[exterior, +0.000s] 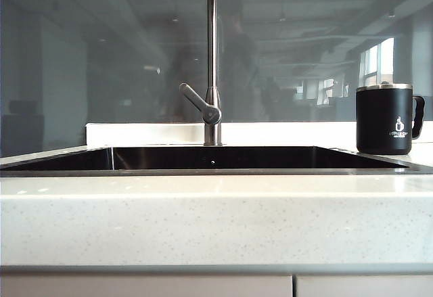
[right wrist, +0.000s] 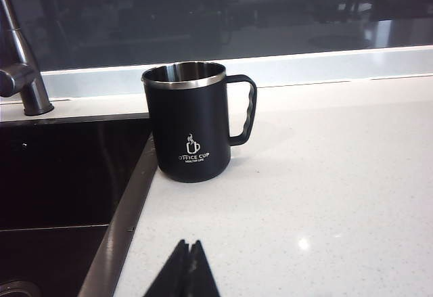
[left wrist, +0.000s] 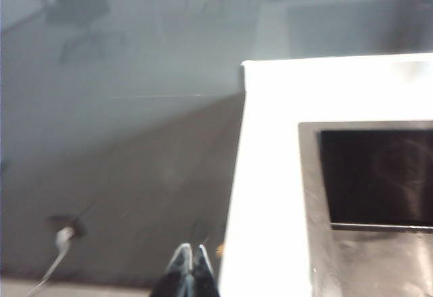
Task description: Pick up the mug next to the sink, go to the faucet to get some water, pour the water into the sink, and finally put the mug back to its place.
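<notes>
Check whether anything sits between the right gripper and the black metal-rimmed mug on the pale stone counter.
Nothing visible does. In the right wrist view, the shut right gripper points at the black mug with its silver rim across bare speckled counter. The dark steel-rimmed sink lies off to the side.

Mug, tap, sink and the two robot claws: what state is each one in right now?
mug: upright on the counter beside the sink, nothing visible inside, not held.
faucet: no water running.
sink: nothing seen in it.
left gripper: shut, holding nothing, off the counter's end.
right gripper: shut, holding nothing, over the counter short of the mug.
</notes>
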{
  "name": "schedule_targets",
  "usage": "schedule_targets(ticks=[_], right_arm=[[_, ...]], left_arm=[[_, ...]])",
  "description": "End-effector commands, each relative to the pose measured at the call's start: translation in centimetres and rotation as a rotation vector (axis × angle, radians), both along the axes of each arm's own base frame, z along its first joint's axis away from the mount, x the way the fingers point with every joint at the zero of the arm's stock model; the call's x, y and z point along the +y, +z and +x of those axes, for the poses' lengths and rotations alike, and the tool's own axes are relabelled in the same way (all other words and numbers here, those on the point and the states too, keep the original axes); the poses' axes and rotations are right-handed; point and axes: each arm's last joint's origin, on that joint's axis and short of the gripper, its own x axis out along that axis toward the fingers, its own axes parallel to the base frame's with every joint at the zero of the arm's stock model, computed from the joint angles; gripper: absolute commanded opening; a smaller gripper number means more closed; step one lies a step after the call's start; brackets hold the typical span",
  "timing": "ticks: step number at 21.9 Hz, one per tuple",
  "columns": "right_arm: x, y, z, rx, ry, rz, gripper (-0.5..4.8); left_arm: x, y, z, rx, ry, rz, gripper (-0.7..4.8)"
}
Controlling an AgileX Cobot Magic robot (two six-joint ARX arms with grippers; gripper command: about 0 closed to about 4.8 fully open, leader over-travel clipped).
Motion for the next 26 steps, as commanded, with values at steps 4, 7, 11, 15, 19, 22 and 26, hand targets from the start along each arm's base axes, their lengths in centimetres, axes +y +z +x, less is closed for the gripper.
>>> schedule_targets(ticks=[4,7,11,15,19,22,26], right_arm=[[0.0,0.1,0.0,-0.018,-0.002,-0.003,-0.08],[0.0,0.1,0.0,-0.017,-0.002,-0.003,-0.08],[0.0,0.1,0.0,-0.018,-0.002,-0.003,-0.08],[0.0,0.1,0.0,-0.017,-0.002,-0.003,-0.08],[0.0,0.1,0.0,-0.017,-0.002,-0.003,-0.08],[0.0,0.1,0.0,-0.017,-0.002,-0.003,-0.08],[0.0,0.1,0.0,-0.017,-0.002,-0.003,-0.08]], left_arm=[[0.2,-6.3,-2.3,-0.238,0.006,-0.056,-0.06],[0.4,-8.5,-3.0,-0.255,-0.008,-0.081,-0.06],[0.5,-9.6,-3.6,-0.156,-0.007,-0.084,-0.06],[0.4,-10.0,-3.8,-0.121,-0.018,-0.082,-0.06],[0.4,-10.0,-3.8,-0.121,-0.029,-0.080,-0.06],[0.4,-10.0,-3.8,-0.120,-0.030,-0.067,-0.06],[0.3,-10.0,-3.8,-0.118,-0.056,-0.068,-0.05]])
